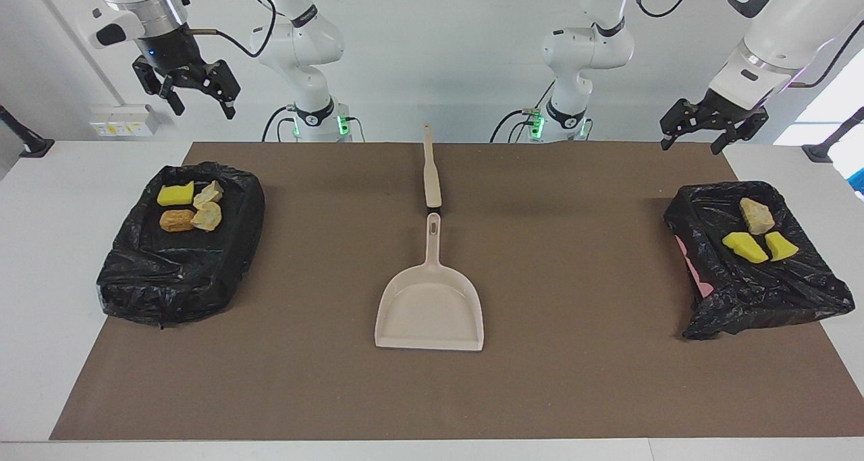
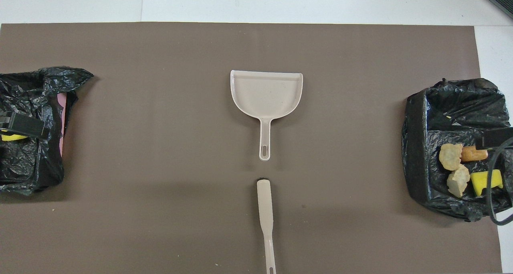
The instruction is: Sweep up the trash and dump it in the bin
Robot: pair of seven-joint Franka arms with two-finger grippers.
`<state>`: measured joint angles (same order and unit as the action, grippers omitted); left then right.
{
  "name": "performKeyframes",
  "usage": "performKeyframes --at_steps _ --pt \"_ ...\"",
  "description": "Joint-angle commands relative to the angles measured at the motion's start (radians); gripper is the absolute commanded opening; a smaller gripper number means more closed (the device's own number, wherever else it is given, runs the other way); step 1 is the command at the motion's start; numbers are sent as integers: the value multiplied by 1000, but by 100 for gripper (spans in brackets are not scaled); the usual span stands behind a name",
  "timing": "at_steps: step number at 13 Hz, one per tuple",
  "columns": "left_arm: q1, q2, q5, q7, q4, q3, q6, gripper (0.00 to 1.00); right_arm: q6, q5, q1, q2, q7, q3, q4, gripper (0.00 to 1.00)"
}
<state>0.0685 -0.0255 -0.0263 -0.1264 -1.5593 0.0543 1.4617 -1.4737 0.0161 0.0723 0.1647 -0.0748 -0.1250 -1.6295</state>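
Note:
The trash lies in two bins lined with black bags. The bin (image 1: 182,272) at the right arm's end holds a yellow sponge chunk (image 1: 175,194), two beige lumps (image 1: 206,216) and an orange-brown cylinder (image 1: 176,221). In the bin (image 1: 756,292) at the left arm's end lie a beige lump (image 1: 756,215) and two yellow chunks (image 1: 744,247). My right gripper (image 1: 206,112) hangs open and empty high over the first bin. High over the second bin, my left gripper (image 1: 690,148) is open and empty.
A beige dustpan (image 1: 432,309) lies at the middle of the brown mat (image 1: 574,380), handle toward the robots. In line with it, nearer to the robots, lies a beige brush handle (image 1: 430,171). White table (image 1: 40,279) borders the mat.

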Motion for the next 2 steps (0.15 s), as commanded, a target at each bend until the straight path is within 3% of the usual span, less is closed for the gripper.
performKeyframes --at_steps 1,2 --pt "-9 -2 11 -16 15 -2 -20 100 0 2 -6 10 21 4 -9 100" --pt "-7 -4 11 -16 13 -1 -21 100 0 2 -6 10 21 4 -9 100"
